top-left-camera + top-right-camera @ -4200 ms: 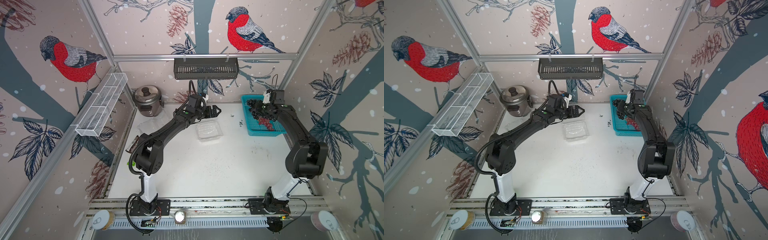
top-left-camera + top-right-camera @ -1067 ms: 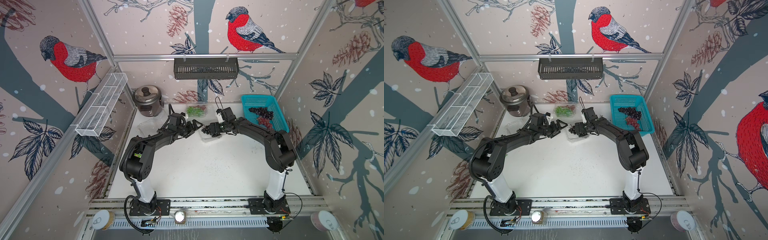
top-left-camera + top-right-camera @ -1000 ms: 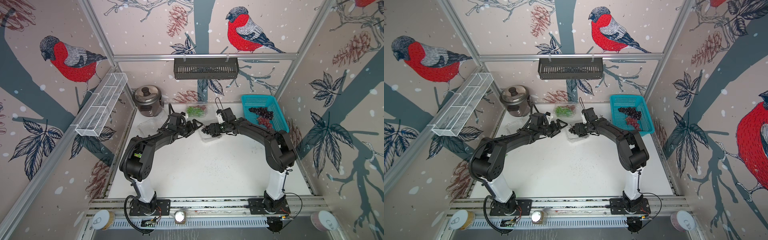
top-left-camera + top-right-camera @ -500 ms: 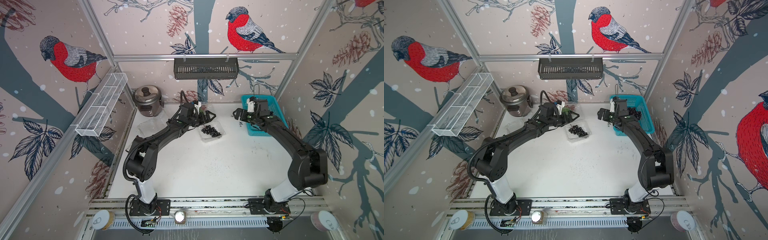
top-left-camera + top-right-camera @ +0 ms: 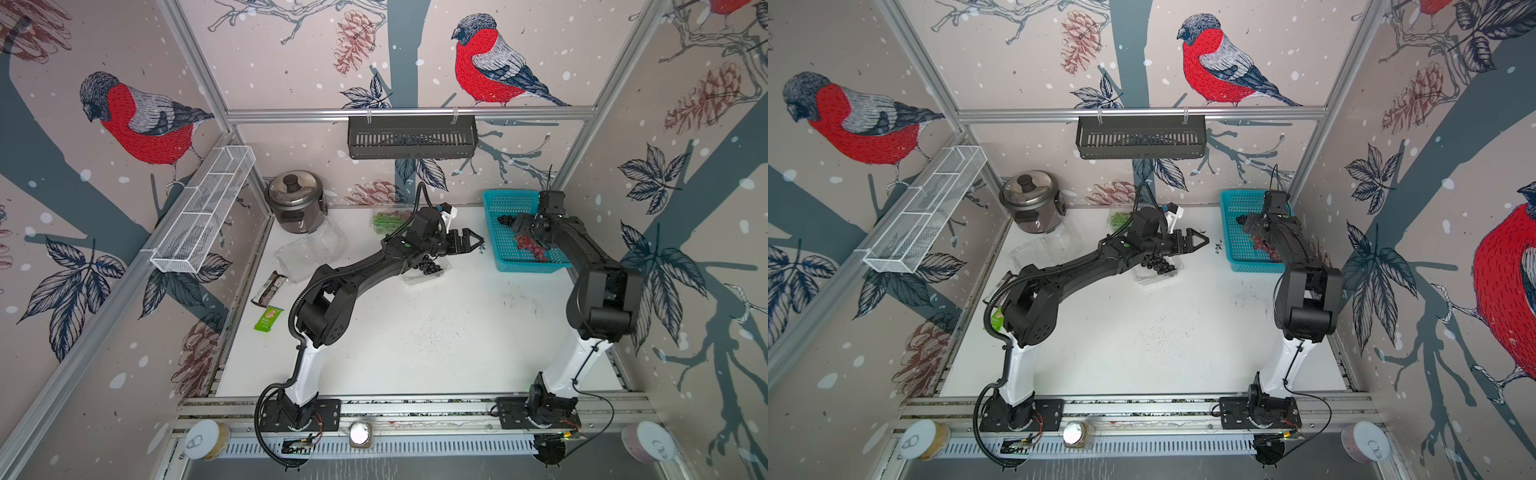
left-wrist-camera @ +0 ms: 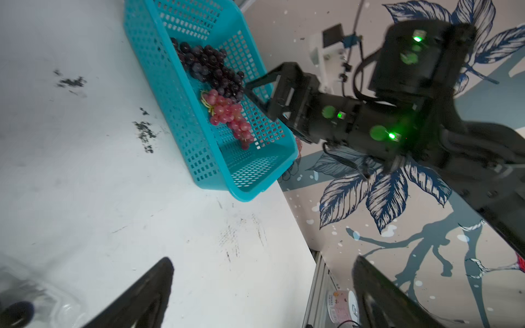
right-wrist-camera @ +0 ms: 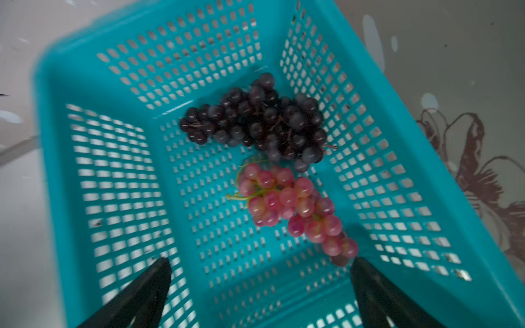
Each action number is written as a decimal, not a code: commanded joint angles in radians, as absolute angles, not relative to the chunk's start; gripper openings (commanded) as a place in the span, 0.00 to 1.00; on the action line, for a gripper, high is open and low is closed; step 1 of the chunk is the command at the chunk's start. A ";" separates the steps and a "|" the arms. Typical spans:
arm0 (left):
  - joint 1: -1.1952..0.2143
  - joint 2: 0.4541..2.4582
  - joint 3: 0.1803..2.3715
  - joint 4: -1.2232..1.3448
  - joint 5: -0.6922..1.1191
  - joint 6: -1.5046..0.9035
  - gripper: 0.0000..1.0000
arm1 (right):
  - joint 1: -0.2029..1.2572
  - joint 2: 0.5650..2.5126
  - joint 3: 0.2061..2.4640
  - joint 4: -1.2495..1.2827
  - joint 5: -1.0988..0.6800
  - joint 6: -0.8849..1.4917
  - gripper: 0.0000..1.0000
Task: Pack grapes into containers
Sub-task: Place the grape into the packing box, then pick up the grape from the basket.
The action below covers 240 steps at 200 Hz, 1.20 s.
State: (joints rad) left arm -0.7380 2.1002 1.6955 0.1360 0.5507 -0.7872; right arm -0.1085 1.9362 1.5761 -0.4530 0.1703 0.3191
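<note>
The left fingers are spread wide apart with nothing between them. They are held up over the white table, between the clear plastic box in the middle and the turquoise plastic basket with holes. That box holds a small bunch of dark grapes, but the black left arm lies across it, so only part of the box and the bunch show. Behind the arm, by the back wall, a second clear plastic box has green grapes in it, and the arm cuts off one side of it too. A third clear plastic box sits open just beside the round steel rice cooker. It is see-through and hard to pick out from the table. The right fingers are also wide open and hold nothing. They hang over the basket, above a dark purple bunch of grapes and a red bunch of grapes that lie touching on the basket floor. In both top views the right arm covers much of those two bunches, and the black fingers are hard to tell from the dark grapes. The right wrist view is a bit blurry and shows only the finger ends at its edge.
</note>
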 commanded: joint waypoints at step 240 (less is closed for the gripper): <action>-0.705 2.170 1.668 0.217 0.604 -0.857 0.97 | -0.131 2.065 1.662 -0.536 0.010 0.273 1.00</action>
